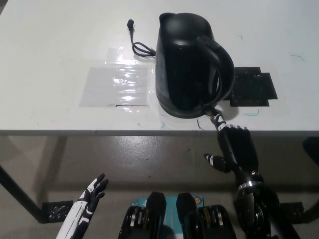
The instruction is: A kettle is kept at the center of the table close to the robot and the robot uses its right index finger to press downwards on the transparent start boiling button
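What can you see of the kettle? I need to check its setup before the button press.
The kettle is black, glossy and plastic-looking, standing upright on the white table near its front edge. Its lid is closed, spout toward the far side, loop handle toward the robot's right. A black cord trails behind it. The black right hand reaches a fingertip to the handle's base.

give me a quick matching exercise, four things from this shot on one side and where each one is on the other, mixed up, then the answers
Things:
1. kettle
2. left hand
3. right hand
4. power cord

Places:
A. below the table edge, lower left, fingers apart
B. on the table behind the kettle's left side
C. centre of the table
D. reaching to the base of the kettle's handle

Pairs: 1-C, 2-A, 3-D, 4-B
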